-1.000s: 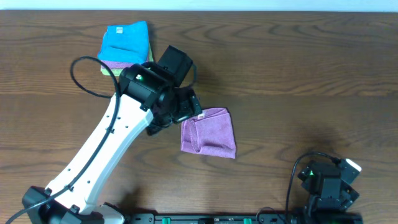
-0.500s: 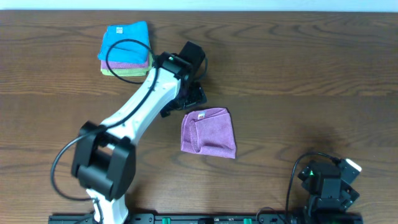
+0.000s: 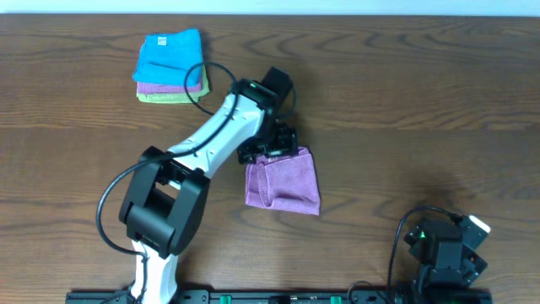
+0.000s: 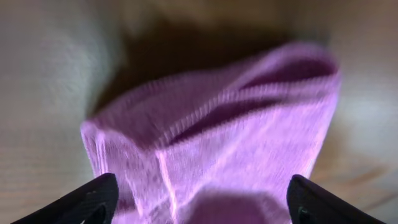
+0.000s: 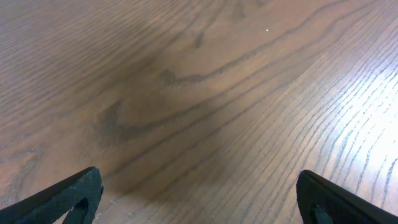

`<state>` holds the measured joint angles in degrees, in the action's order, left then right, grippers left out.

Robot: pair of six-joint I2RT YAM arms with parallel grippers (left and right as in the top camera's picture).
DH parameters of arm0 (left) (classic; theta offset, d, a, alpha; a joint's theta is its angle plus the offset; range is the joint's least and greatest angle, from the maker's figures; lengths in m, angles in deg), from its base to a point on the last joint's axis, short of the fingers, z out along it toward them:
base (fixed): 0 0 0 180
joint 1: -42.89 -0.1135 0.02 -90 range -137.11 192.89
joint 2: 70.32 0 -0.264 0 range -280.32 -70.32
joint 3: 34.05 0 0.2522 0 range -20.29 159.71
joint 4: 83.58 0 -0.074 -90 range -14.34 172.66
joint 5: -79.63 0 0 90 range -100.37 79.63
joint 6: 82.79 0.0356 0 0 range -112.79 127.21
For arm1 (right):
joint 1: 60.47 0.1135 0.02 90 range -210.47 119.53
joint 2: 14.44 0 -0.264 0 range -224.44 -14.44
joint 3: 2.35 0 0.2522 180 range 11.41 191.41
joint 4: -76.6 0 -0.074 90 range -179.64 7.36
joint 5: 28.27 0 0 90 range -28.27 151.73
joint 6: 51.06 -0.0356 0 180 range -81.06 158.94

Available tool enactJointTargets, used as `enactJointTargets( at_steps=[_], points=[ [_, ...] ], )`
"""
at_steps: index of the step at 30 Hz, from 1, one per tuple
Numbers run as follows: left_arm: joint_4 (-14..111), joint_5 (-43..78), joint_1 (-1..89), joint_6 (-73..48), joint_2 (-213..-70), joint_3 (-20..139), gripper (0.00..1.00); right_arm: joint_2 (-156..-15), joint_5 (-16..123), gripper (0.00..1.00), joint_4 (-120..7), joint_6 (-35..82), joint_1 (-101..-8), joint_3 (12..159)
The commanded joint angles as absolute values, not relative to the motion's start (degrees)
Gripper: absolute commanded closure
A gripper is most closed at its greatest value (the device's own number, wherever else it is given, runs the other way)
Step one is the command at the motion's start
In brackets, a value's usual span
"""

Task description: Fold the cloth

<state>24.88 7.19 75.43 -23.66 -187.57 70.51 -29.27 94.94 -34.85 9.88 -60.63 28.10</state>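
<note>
Overhead: cloth [image 3: 285, 181] beneath left claw [image 3: 272, 152]

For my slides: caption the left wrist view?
Open left claw over the folded purple cloth on a wooden table.

The purple cloth [image 3: 283, 179] is one plain colour, with faint ribbing in the left wrist view. Far off lie a bright blue cloth [image 3: 169, 52], a lilac cloth [image 3: 159, 86] and a yellow-green cloth [image 3: 165, 98]. The counter [image 3: 422, 84] is dark brown with wavy wood grain. The left arm [image 3: 215, 135] is white with black joints.
</note>
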Motion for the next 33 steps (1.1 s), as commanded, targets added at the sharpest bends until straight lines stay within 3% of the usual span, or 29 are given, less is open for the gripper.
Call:
enactJointTargets(
  at_steps=[1,7,16,24,26,30,33],
  points=[
    [22.8,4.6,76.9,-19.0,-188.1,70.8,0.14,-28.7,95.8,0.01,-34.8,10.3,-61.2,27.6],
    [22.3,0.3,78.2,-18.9,-188.1,70.8,0.27,-28.7,95.8,0.01,-34.8,10.3,-61.1,27.6],
    [22.3,-2.9,78.2,-18.5,-189.0,70.3,0.31,-28.7,95.8,0.01,-34.8,10.3,-61.1,27.6],
    [22.8,-2.9,78.2,-18.5,-192.2,70.1,0.41,-28.7,95.8,0.01,-34.8,10.3,-61.1,27.6],
    [22.9,-2.9,78.2,-18.5,-192.5,70.1,0.47,-28.7,95.8,0.01,-34.8,10.3,-61.2,27.6],
    [22.9,-2.9,78.2,-18.4,-192.5,70.1,0.69,-28.7,95.8,0.01,-34.8,10.3,-61.1,27.6],
    [23.0,-2.9,78.2,-18.4,-192.5,70.1,0.77,-28.7,95.8,0.01,-34.8,10.3,-61.1,27.6]
  ],
)
